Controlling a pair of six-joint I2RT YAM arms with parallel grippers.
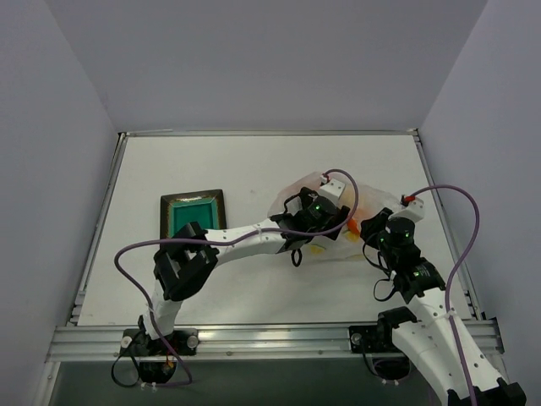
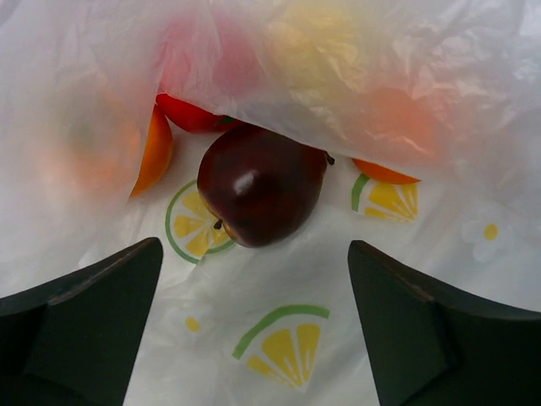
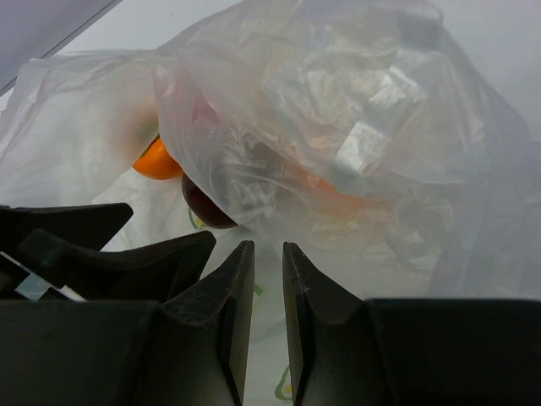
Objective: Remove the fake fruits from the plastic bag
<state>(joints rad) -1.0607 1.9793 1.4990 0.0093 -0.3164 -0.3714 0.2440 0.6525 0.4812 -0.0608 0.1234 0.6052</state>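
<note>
The plastic bag (image 1: 382, 203) lies right of centre, clear with lemon-slice prints (image 2: 283, 342). Its mouth is lifted like a tent (image 3: 355, 127). A dark red apple (image 2: 260, 182) sits in the opening, also seen in the right wrist view (image 3: 203, 207). Behind it lie an orange fruit (image 2: 156, 152), a red piece (image 2: 190, 114) and more orange and yellow fruit blurred under the plastic. My left gripper (image 2: 255, 245) is wide open, reaching into the mouth just short of the apple. My right gripper (image 3: 268, 245) is nearly closed, pinching the bag's upper layer at its tips.
A teal square plate with a dark rim (image 1: 193, 211) lies left of the bag. The left gripper's finger (image 3: 84, 245) shows beside my right fingers. Both grippers (image 1: 334, 222) (image 1: 365, 227) crowd the bag's near side. Walls ring the table.
</note>
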